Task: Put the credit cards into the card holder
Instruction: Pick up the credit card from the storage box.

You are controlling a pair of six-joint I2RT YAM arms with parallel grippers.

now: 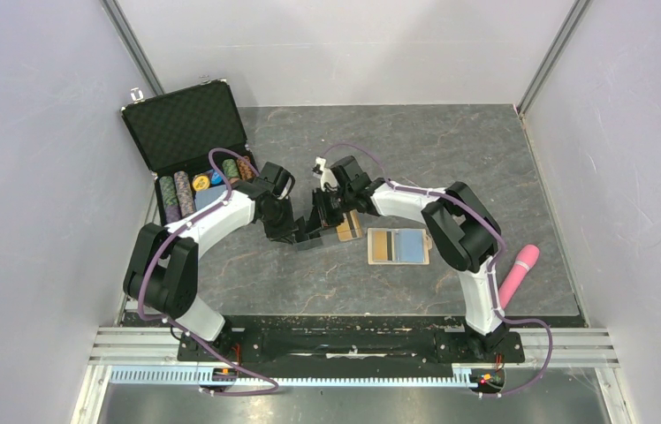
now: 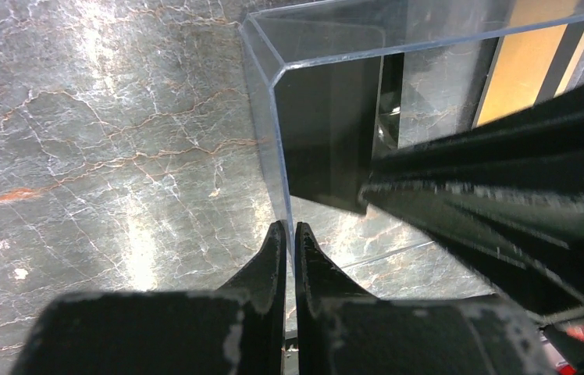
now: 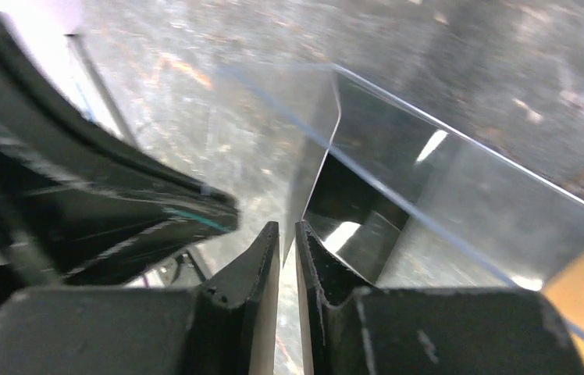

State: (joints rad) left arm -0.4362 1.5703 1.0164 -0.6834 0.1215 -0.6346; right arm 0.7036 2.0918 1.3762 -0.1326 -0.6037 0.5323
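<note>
Over the grey marbled desk [image 1: 451,150], left end effector [image 2: 290,234] and right end effector [image 3: 287,234] each pinch the clear plastic box [image 2: 273,125] holding the thin black card [image 2: 328,141], gold-orange card [image 2: 519,74] alongside, tan folding wallet [image 1: 398,246] open nearby; the black card likely needs freeing next.

Grey marbled table [image 1: 451,150] with rusty veins; tan card holder [image 1: 398,246], blue lining; gold-orange card [image 2: 519,74] striped black; a seemingly black card [image 2: 328,133] inside the clear sleeve [image 2: 265,117].
</note>
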